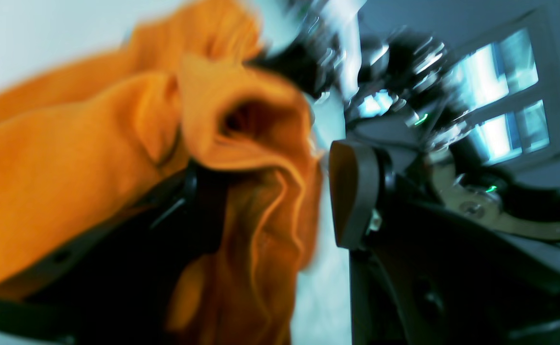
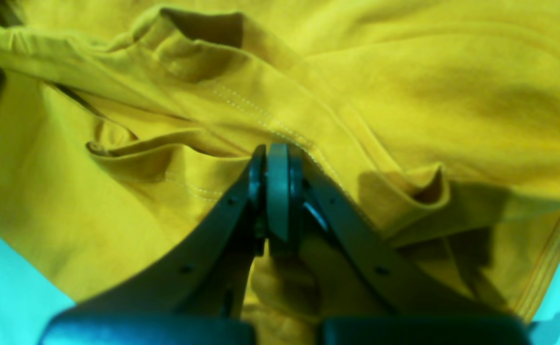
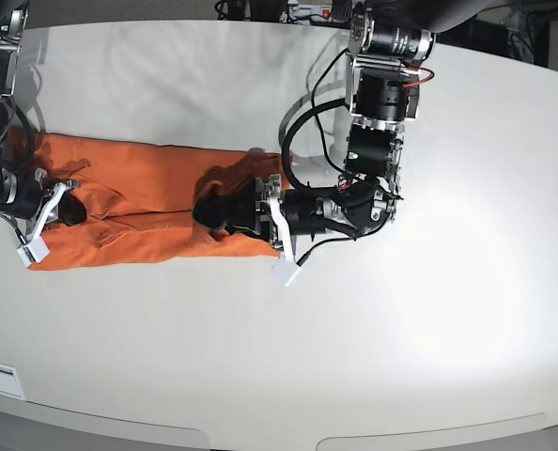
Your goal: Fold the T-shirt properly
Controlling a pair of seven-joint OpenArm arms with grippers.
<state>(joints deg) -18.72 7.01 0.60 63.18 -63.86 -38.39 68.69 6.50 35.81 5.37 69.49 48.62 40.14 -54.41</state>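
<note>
- In the base view, the T-shirt [image 3: 152, 178] lies on the bench [image 3: 213, 357], left of centre, as a rumpled strip running left to right.
- The left claw [image 1: 277, 191] is released, its jaws apart around loose folds at the strip's right end.
- The right claw [image 2: 277, 153] is clenched over the left part; whether it pinches fabric, I cannot tell.
- Step in hand, I judge: gathering or straightening a fold.
- Next: seat the left claw on an edge, close, then draw the layers flat.

Black arms [image 3: 378, 132] carry silvery metal fittings, white brackets, red-and-black cables.
</note>
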